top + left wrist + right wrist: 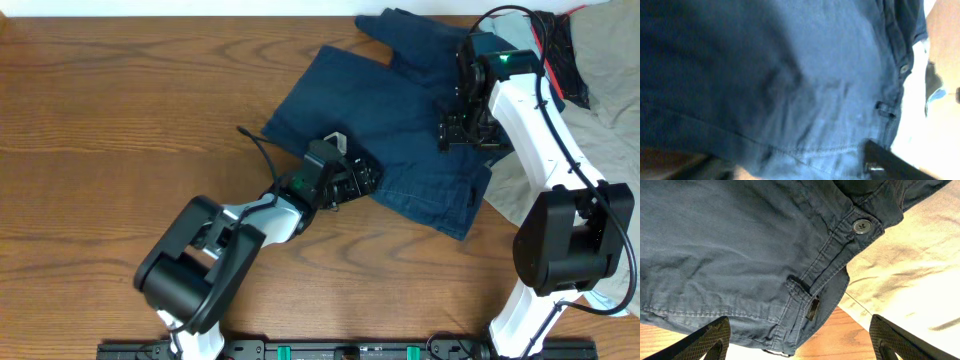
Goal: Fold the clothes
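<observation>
The dark blue shorts point(380, 110) lie spread on the wooden surface point(120, 100), toward its far edge and right side, and 1 part reaches the far edge. A khaki garment point(515, 190) lies just beside the waistband, at the right edge of the surface. The left fingers point(887, 162) are at the near edge of the shorts, very close to the cloth. Only 1 of them shows in the wrist view, but they are still released, not grasping. The right fingers point(707, 341) hang above the waistband, near the button point(860, 226) and a belt loop point(799, 296). These 2 are spread wide and released.
</observation>
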